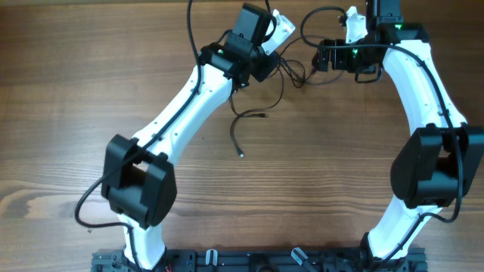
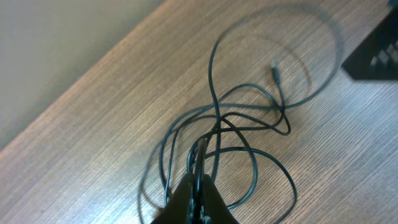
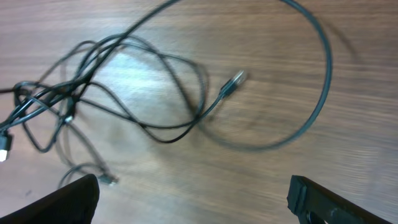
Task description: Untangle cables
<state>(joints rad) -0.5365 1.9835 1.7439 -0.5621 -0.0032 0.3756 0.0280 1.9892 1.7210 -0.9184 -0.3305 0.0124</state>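
Observation:
The cables [image 1: 290,71] are thin black cords tangled at the far middle of the table between my two grippers. One strand trails toward the table's middle and ends at a plug [image 1: 240,154]. In the left wrist view the left gripper [image 2: 200,155] is shut on strands of the cables [image 2: 219,119], whose loops spread out ahead with a free plug [image 2: 274,73] beyond. The right gripper [image 3: 193,199] stands wide open above bare wood, holding nothing. The tangle [image 3: 68,93] lies ahead to its left, with a plug end [image 3: 235,79] and a wide loop [image 3: 323,74] ahead to the right.
The table's far edge [image 2: 93,62] runs close behind the tangle. The left arm [image 1: 181,106] crosses the table diagonally and the right arm [image 1: 431,98] curves along the right side. The right gripper's dark body [image 2: 376,53] sits just beside the loops.

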